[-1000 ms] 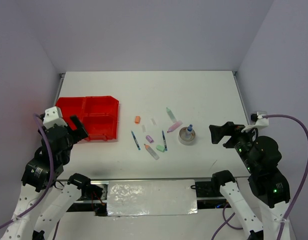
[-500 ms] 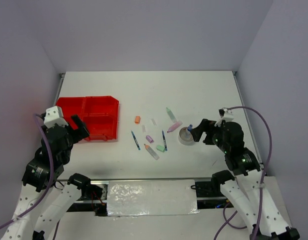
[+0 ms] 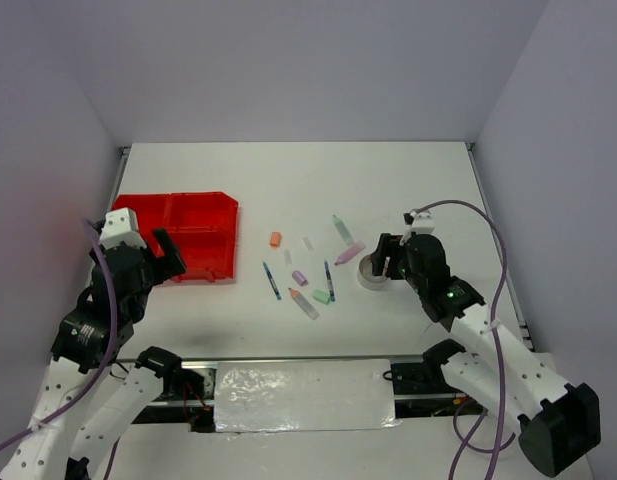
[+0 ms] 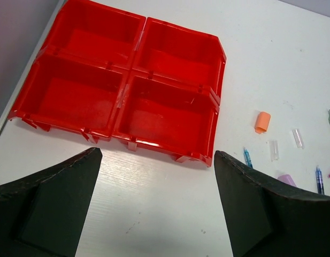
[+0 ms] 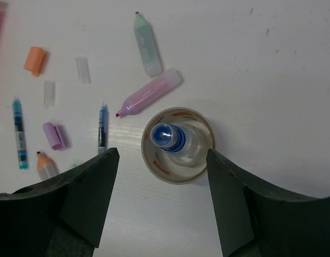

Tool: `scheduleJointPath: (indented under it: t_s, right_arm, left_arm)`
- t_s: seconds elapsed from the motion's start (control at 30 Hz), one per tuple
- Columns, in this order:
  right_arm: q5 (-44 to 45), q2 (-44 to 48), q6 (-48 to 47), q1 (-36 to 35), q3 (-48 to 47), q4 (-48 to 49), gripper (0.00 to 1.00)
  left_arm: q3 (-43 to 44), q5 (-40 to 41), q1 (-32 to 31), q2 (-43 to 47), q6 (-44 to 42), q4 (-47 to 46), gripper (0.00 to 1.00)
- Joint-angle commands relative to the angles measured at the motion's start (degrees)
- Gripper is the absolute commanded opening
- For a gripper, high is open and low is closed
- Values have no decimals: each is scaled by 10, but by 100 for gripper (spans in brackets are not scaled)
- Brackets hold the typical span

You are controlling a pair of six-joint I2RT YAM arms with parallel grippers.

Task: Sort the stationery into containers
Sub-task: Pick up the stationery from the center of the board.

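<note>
The red tray [image 3: 231, 245] lies at the left with all four compartments empty; it also shows in the left wrist view [image 4: 127, 85]. My left gripper [image 3: 163, 255] is open and empty, hovering just in front of the tray's near edge [image 4: 157, 152]. My right gripper [image 3: 386, 258] is open and empty, straddling the tape roll [image 5: 178, 171] from above [image 5: 160, 152]. A blue-capped clear item [image 5: 170, 136] stands inside the roll. A pink marker [image 5: 148, 93], a green marker [image 5: 145, 45], an orange piece [image 5: 35, 60], two blue pens [image 5: 102, 126] and a purple piece [image 5: 53, 135] lie to its left.
Two small clear caps [image 5: 82, 69] lie among the stationery. A marker with an orange tip [image 3: 303, 303] and a green marker cap lie nearest the front. The stationery cluster sits mid-table, between the tray and the tape roll [image 3: 374, 272].
My right arm has swung in from the right edge and now holds its open gripper over the tape roll. My left gripper has shifted slightly to the right. No item has moved.
</note>
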State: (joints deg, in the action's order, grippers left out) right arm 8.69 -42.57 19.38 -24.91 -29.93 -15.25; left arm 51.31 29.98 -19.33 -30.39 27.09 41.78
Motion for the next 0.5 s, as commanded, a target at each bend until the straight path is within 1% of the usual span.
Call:
scheduleJointPath:
  t_s: [0.0,0.07,0.13,0.23,0.33,0.47]
  right_arm:
    - [76,-30,-23,-21,-17,55,74]
    - [74,-48,-25,-24,-19,61,71]
    - [70,-59,-29,-36,-22,71,71]
    - [92,-83,-31,-51,-32,74,71]
    - [94,-108,-31,-53,-32,94,59]
    - [113,-134,-21,-60,-28,101,58]
  left_arm:
    - [1,-10,-3,-3,-12,-32,99]
    - [1,-11,-3,-5,-12,-31,99]
    - [0,-13,-3,-7,-13,-32,99]
    - [1,-15,-3,-10,-13,-32,99]
    - [0,-18,-3,-9,-14,-34,99]
    - [-1,-19,-3,-7,-14,-35,99]
